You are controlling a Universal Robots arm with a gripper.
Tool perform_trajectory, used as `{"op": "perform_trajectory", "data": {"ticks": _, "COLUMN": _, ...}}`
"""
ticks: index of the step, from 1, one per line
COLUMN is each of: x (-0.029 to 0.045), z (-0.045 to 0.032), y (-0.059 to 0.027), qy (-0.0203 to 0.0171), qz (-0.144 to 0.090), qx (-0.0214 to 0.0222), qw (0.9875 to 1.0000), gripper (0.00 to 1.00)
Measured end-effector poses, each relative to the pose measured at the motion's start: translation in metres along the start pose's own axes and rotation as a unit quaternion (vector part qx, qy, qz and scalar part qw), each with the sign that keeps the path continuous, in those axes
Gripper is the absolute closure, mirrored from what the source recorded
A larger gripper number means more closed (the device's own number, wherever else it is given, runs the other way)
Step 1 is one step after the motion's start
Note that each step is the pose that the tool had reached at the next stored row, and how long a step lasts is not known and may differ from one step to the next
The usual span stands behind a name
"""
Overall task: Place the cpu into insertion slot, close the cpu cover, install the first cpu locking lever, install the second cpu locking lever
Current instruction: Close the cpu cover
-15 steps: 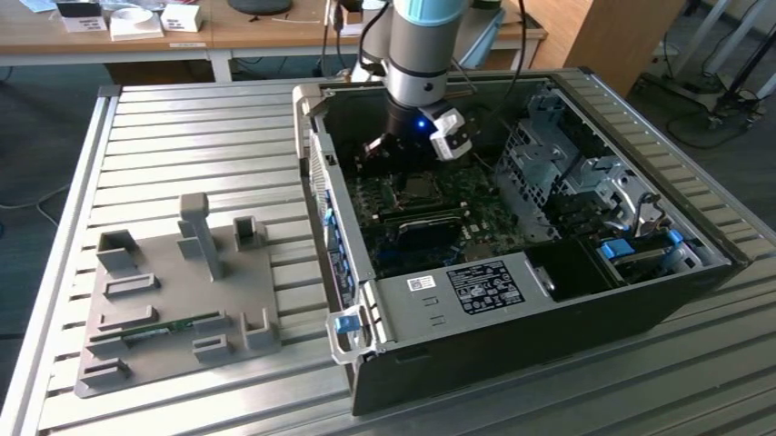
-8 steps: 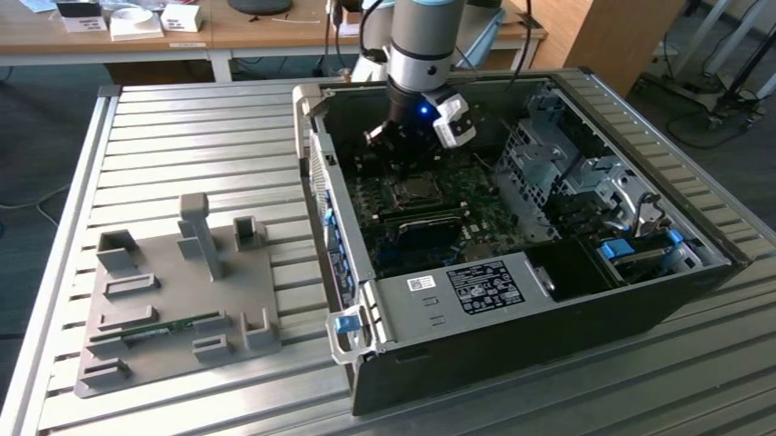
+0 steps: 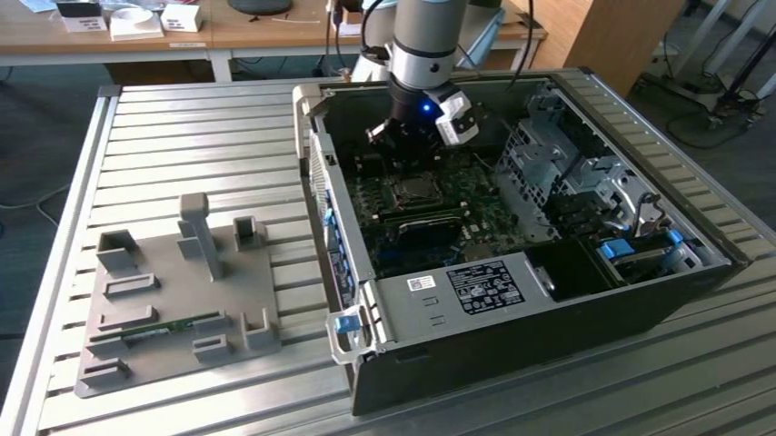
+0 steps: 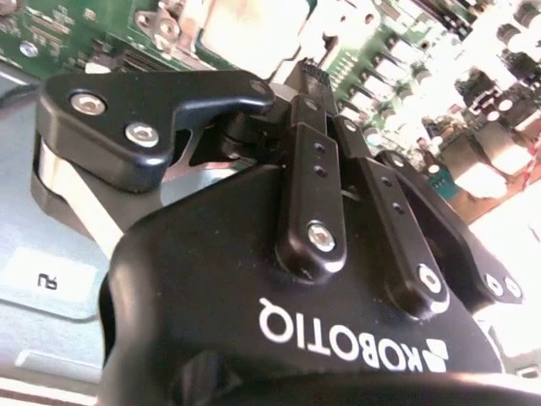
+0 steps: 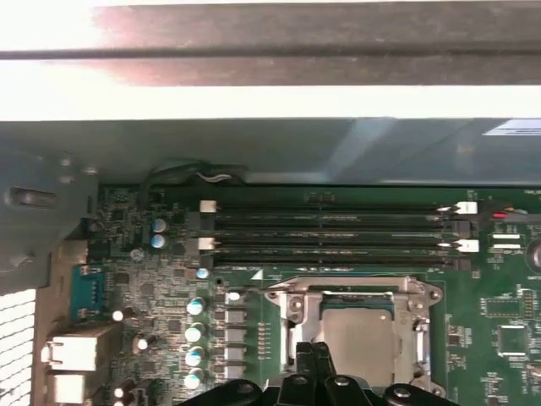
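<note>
Cpu (image 5: 365, 342): seated in the insertion slot (image 5: 355, 299), silvery top showing.
Cpu cover (image 5: 351, 286): lies flat around the chip and looks closed.
Locking levers: whether they are latched cannot be told; these steps are judged still open.
Gripper (image 5: 316, 355): fingers pinched together at the socket's edge, nothing visible between them.
Surroundings: green motherboard (image 5: 169, 279) inside the computer case (image 3: 679, 291).

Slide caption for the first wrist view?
Gripper hovering by the cpu, framed by the lowered cpu cover.
</note>
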State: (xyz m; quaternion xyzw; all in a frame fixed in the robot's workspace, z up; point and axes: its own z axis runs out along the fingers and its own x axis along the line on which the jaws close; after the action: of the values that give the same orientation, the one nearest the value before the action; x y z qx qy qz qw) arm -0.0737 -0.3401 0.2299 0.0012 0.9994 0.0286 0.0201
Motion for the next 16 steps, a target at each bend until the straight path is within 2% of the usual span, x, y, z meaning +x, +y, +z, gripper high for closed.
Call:
{"op": "perform_trajectory", "data": {"ticks": 5, "x": -0.0137, "z": 0.0013, "y": 0.0000, "qy": 0.0000, "qz": 0.000, "qx": 0.0000, "qw": 1.0000, "gripper": 0.89}}
{"op": "perform_trajectory", "data": {"ticks": 9, "x": -0.0203, "z": 0.0018, "y": 0.0000, "qy": 0.0000, "qz": 0.000, "qx": 0.0000, "qw": 1.0000, "gripper": 0.89}}
{"op": "perform_trajectory", "data": {"ticks": 16, "x": -0.0215, "z": 0.0019, "y": -0.0006, "qy": 0.0000, "qz": 0.000, "qx": 0.0000, "qw": 1.0000, "gripper": 0.89}}
